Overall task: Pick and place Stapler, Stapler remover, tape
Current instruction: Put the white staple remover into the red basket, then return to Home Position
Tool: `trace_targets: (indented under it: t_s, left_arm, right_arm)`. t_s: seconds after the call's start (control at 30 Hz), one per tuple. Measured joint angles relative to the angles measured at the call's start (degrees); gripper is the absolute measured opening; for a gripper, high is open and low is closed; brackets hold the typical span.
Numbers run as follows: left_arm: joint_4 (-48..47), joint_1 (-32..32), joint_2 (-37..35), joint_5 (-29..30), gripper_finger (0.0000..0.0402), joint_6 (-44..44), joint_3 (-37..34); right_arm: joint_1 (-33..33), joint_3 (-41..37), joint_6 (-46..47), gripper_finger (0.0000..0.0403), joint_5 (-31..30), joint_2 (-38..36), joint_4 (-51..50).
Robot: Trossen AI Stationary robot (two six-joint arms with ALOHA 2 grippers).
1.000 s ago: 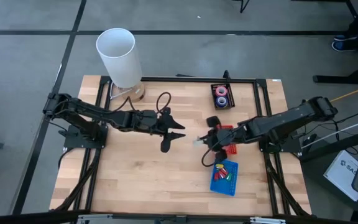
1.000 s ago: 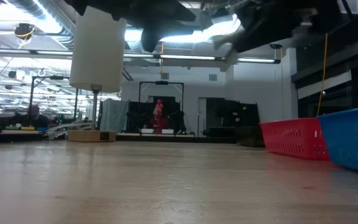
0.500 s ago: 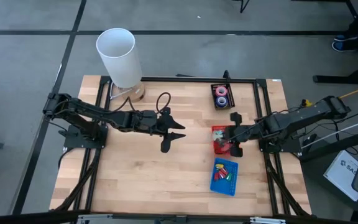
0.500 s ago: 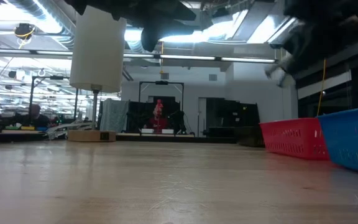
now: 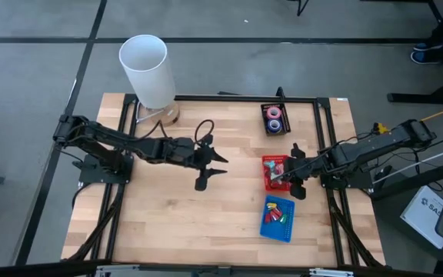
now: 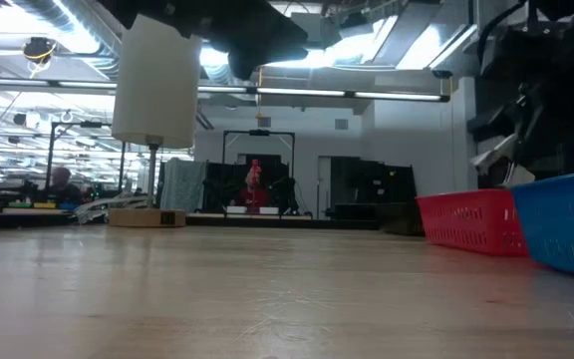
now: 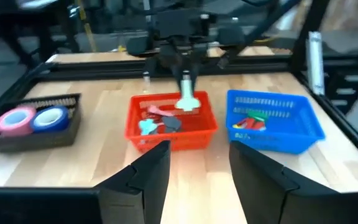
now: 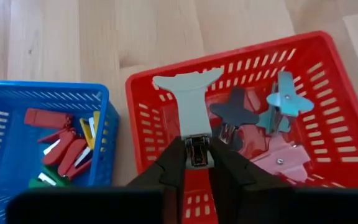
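One staple remover, pale green, was pinched in the right gripper above the red basket; the left gripper hung open, empty.

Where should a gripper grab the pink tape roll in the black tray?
Probably from straight above: the pink tape roll lies flat, hole up, close beside the blue roll in the black tray. One finger into the hole, the other outside its wall, away from the blue roll.
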State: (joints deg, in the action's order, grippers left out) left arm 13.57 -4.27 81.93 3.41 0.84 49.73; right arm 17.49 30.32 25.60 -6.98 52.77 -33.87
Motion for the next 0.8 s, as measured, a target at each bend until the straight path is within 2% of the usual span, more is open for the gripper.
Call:
trace_targets:
  t_s: [0.13, 0.43, 0.6, 0.8]
  left_arm:
    - [5.1, 0.5, 0.0, -4.1, 0.0166, -2.0, -3.0]
    - [11.3, 4.4, -1.7, -8.8, 0.0162, 3.0, -10.6]
    - [11.7, 5.9, -9.9, -10.5, 0.0165, 2.7, -15.5]
    - [12.1, 5.9, -23.5, -5.7, 0.0164, 2.4, -24.6]
  right_arm:
    - [0.0, -0.1, 0.5, 0.0067, 0.2, 0.0, 0.0]
    - [0.0, -0.1, 10.7, 0.0142, -0.9, 0.0, -2.7]
    - [0.0, -0.1, 8.7, 0.018, -0.9, 0.0, -2.7]
    - [0.0, -0.1, 8.5, 0.0194, -0.5, 0.0, -2.0]
